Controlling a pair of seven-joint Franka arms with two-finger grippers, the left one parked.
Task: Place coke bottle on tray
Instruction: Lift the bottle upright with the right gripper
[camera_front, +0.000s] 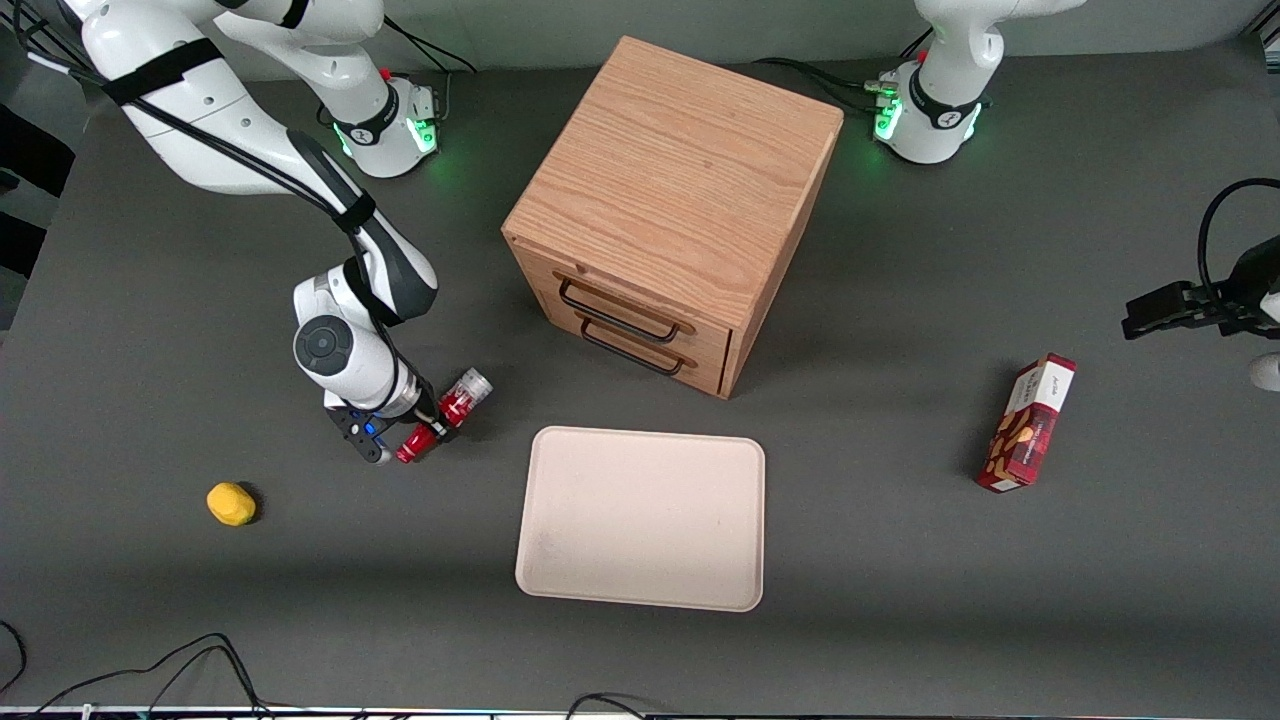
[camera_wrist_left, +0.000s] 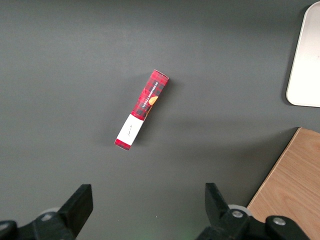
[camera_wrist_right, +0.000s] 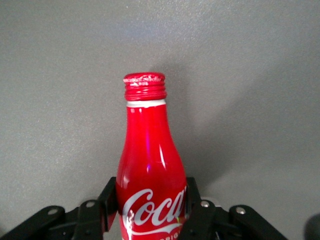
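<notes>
A lemon (camera_front: 231, 503) sits toward the working arm's end of the table, nearer the front camera than the gripper (camera_front: 432, 421) and apart from it — not in the way. The gripper is low over the table between lemon and tray (camera_front: 560, 560), clenched on the bottle (camera_front: 446, 415) around its lower body. The wrist view shows the fingers (camera_wrist_right: 107, 202) pressed against both sides of the red body at the logo, neck and cap sticking out past them. The bottle lies tilted, almost on its side, silvery base pointing toward the cabinet (camera_front: 680, 180) and cap toward the front camera. Whether it touches the table or is just clear of it I cannot tell. A grip on the body rather than the neck probably gives more contact and less wobble for the carry. The tray is flat on the table just beside the bottle, toward the parked arm's end and a little nearer the front camera, with nothing on it — so the bottle is not yet placed. The cabinet stands farther from the front camera than the tray, drawers facing the tray, close enough that the carry should stay low and short. A snack box (camera_front: 1027, 424) stands toward the parked arm's end, well apart. Judgement: grasp looks done, transfer to the tray is what remains.
</notes>
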